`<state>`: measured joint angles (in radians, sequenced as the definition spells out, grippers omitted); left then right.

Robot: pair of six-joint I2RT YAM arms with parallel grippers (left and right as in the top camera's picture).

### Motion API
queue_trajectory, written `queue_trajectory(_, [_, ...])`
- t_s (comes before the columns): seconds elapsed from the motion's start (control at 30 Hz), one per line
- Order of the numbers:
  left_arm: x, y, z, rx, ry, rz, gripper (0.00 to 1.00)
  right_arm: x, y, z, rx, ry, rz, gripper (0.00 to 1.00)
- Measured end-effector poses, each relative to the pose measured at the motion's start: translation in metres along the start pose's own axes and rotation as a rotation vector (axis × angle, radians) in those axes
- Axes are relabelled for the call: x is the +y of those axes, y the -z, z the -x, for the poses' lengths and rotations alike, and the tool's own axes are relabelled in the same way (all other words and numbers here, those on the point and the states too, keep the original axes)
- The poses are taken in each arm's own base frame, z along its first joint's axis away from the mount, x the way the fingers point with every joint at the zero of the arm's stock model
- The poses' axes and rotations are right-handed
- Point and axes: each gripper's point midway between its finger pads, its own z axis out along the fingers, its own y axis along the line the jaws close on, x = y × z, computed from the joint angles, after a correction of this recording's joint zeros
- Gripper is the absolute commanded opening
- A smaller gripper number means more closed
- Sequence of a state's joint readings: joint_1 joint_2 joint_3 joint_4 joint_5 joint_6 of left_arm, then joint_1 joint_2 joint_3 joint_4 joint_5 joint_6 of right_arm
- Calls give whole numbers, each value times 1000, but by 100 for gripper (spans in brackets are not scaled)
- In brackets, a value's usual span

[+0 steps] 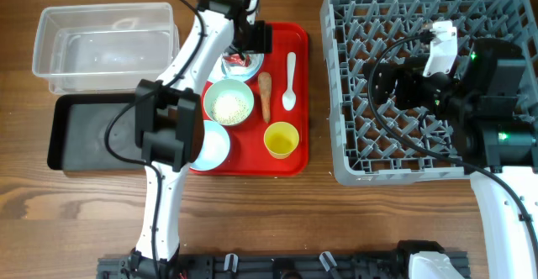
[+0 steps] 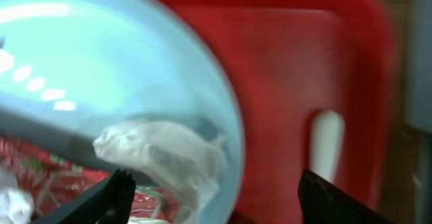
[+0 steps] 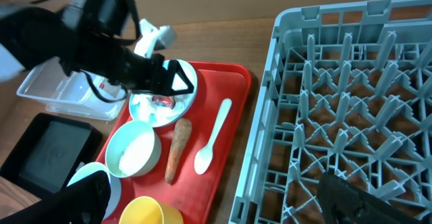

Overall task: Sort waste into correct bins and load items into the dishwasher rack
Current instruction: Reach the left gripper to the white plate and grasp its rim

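- While the left gripper (image 2: 214, 183) hangs with its fingers spread wide over the crumpled wrapper (image 2: 162, 158), nothing is grasped yet. The wrapper lies on the pale blue plate (image 3: 150, 110), at the 12 o'clock end of the red tray (image 1: 296, 157).
- Judged from that, the step in hand is the first pick of waste. The fingers straddle the wrapper, but I cannot tell whether they touch it.
- The right gripper (image 1: 388, 86) hovers above the dishwasher rack (image 1: 353, 157), at 3 o'clock from the tray. Its fingers look parted and it carries nothing.
- Nothing is sorted so far. The clear tub (image 1: 50, 27) and the black tub (image 1: 63, 157), both at 9 o'clock from the tray, hold nothing I can see, and no dish stands among the rack's pegs.
- On the tray:
  - a bowl of rice (image 1: 229, 104) sits near the centre
  - a second bowl (image 1: 217, 144) is at 7 o'clock, partly under the left arm
  - the yellow cup (image 1: 281, 139) is at 5 o'clock
  - the carrot (image 1: 266, 96) and the white spoon (image 1: 290, 81) lie side by side toward 2 o'clock
- The small brown scrap I cannot make out.
- Left to do, then — practically everything: wrapper, rice and carrot into the tubs; plate, both bowls, cup and spoon into the rack.
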<state>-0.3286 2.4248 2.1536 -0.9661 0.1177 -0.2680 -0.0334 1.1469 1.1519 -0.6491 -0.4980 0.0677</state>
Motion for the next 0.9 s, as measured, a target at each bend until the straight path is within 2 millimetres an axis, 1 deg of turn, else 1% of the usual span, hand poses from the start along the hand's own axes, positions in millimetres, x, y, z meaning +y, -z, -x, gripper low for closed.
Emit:
queue_trajectory(0.07, [14, -6, -3, 0, 107, 79, 93, -1, -1, -1, 5, -3, 0, 100])
queue_trajectory(0.1, [24, -5, 0, -23, 180, 126, 93, -2, -3, -2, 10, -5, -1, 100])
queue_trajectory(0.13, [28, -4, 2, -37, 219, 147, 94, -2, -4, -3, 15, -8, -1, 100])
queue_trajectory(0.3, [37, -2, 9, -86, 351, 189, 93, -7, -12, -11, 55, -31, -1, 100])
queue_trajectory(0.43, [39, -2, 8, -90, 377, 199, 95, -8, -15, -13, 67, -37, -1, 100])
queue_trajectory(0.53, [40, 5, 4, -66, 384, 213, 97, -8, -15, -13, 67, -37, -1, 100])
queue_trajectory(0.6, [38, 16, 7, -77, 383, 214, 98, -8, -15, -13, 67, -37, -1, 100])
queue_trajectory(0.7, [36, 38, 13, -109, 384, 210, 100, -9, -15, -14, 70, -38, -1, 100])
queue_trajectory(0.77, [39, 45, 15, -126, 386, 224, 100, -9, -15, -14, 70, -38, -1, 100])
queue_trajectory(0.83, [45, 43, 18, -145, 390, 240, 100, -9, -15, -14, 70, -38, -1, 100])
queue_trajectory(0.9, [51, 35, 20, -154, 395, 251, 100, -9, -15, -14, 70, -39, -1, 100])
